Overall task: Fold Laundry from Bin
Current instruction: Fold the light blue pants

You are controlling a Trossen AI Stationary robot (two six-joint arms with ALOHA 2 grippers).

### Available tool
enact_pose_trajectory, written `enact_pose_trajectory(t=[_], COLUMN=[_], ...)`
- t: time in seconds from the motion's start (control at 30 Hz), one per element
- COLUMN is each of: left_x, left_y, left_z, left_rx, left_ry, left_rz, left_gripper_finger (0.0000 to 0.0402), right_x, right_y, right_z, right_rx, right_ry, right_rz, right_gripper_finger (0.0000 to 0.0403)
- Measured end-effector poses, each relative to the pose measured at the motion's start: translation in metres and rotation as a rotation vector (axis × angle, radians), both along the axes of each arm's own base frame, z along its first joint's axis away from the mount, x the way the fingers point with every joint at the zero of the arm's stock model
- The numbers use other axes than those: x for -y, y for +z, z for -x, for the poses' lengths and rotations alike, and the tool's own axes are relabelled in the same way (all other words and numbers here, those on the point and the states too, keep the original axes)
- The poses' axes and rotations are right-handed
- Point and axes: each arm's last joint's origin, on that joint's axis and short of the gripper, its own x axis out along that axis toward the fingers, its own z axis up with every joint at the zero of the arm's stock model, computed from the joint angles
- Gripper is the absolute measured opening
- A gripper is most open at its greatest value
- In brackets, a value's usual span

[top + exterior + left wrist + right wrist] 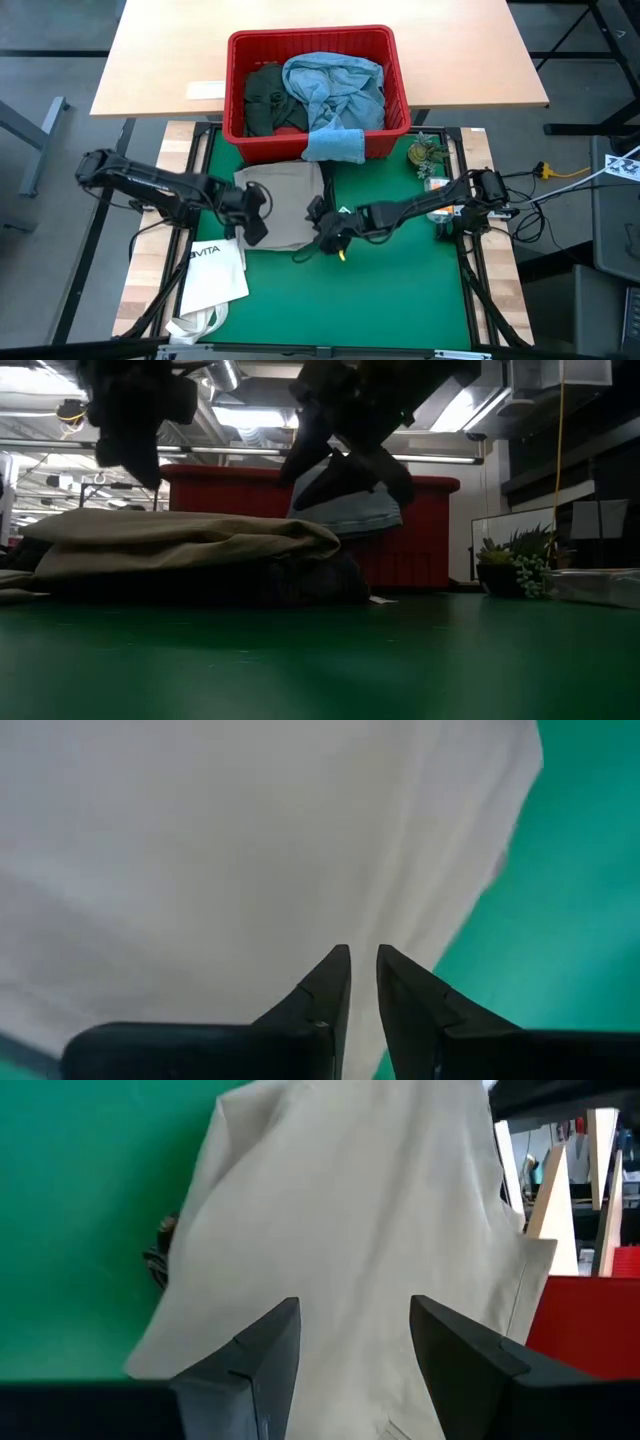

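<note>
The khaki trousers lie folded on the green mat, just in front of the red bin. They also show in the low view. The bin holds a dark green piece and light blue jeans. A small light blue cloth hangs over the bin's near rim. My left gripper hovers above the trousers' left part, shut but for a thin gap. My right gripper hovers open above their right edge. Both are raised clear of the cloth in the low view.
A white VITA tote bag lies at the mat's near left. A small plant and a clear box stand at the far right. Something dark shows under the trousers' right end. The mat's near right is bare green.
</note>
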Motion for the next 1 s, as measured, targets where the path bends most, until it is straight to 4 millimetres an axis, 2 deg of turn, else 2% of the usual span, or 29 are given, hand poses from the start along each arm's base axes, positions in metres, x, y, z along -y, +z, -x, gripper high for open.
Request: enact_pose_trajectory(t=[0.17, 0.27, 1.0], left_x=[0.013, 0.016, 0.016], left_y=[-0.022, -0.028, -0.028], left_z=[0.006, 0.009, 0.007], left_rx=[-0.007, -0.023, 0.011], left_ry=[0.009, 0.025, 0.042], left_rz=[-0.004, -0.003, -0.043], left_gripper_finger=[0.0035, 0.0031, 0.0018], right_x=[-0.002, -0.001, -0.001], right_y=[0.0, 0.0, 0.0], right_z=[0.0, 0.0, 0.0], right_rx=[0.0, 0.001, 0.003], right_ry=[0.003, 0.002, 0.003], right_rz=[0.001, 0.0, 0.0], right_gripper_finger=[0.0191, 0.0191, 0.0191])
